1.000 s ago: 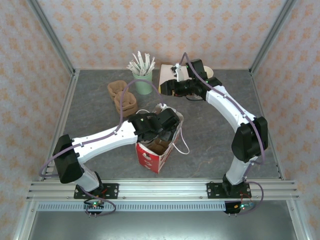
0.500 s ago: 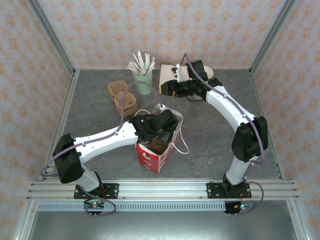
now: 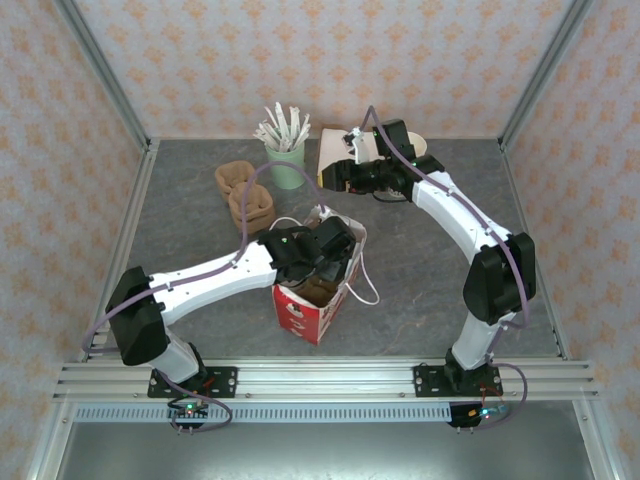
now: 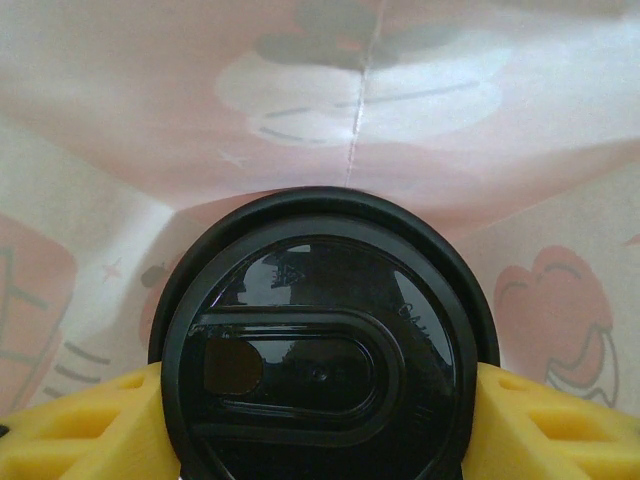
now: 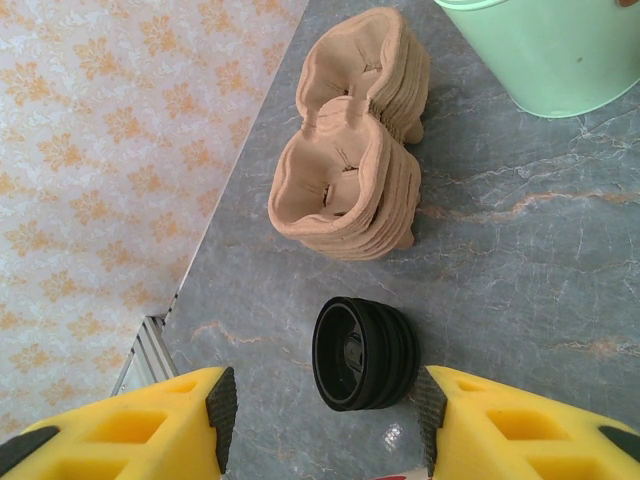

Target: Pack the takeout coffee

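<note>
Nearest the arm bases, a red and white paper bag point(image 3: 300, 315) is standing open on the grey table point(image 3: 430, 260), just left of the middle. The left arm is reaching across from the near left and is dipping its wrist into the mouth of the bag. In the left wrist view, the left gripper point(image 4: 320, 430) is holding the takeout coffee point(image 4: 320, 340) between its two yellow fingers point(image 4: 90, 420), which are pressing on either side just below the black lid. The bag's pink and white printed walls are rising close around the cup, so the coffee is sitting inside the bag, in the claw's hold.

Farther back, the right arm is stretching from the near right toward the far middle of the table. The right gripper point(image 5: 325, 405) is hanging with its fingers partly open and nothing clamped. A stack of black lids point(image 5: 365, 353) is lying on its side on the table between those fingers in the right wrist view; neither pad is touching it.

Beyond the lids, a stack of brown pulp cup carriers point(image 5: 345, 190) is resting on the table. To its right, at the far side, a pale green cup point(image 3: 287, 168) is standing upright, holding a bunch of white wrapped sticks point(image 3: 280, 128).
</note>
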`<action>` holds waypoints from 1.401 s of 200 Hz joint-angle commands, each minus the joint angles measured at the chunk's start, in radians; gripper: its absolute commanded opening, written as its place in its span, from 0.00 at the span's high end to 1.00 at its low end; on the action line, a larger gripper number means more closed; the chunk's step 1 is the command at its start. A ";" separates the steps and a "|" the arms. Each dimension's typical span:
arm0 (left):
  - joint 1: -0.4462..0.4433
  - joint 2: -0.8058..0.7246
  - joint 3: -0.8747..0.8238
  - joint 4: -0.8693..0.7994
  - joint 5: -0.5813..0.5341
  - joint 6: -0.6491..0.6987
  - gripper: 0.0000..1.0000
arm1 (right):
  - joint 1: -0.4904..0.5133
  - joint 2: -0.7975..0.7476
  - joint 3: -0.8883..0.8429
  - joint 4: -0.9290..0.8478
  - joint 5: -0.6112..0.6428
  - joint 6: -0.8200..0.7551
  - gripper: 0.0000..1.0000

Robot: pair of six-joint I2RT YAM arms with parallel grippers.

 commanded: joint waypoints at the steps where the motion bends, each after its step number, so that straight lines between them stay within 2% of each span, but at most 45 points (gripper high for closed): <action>1: 0.010 0.026 -0.008 0.013 0.018 0.010 0.36 | -0.009 0.013 0.017 0.013 0.006 -0.019 0.48; 39: 0.010 0.031 -0.018 0.011 0.043 0.016 0.36 | -0.017 0.018 0.018 0.013 0.005 -0.019 0.48; 138: 0.009 0.039 0.016 -0.067 -0.038 0.044 0.36 | -0.024 0.019 0.021 0.011 0.003 -0.025 0.48; 280: 0.010 0.087 -0.042 -0.005 0.081 0.070 0.36 | -0.028 0.020 0.022 0.000 0.012 -0.034 0.48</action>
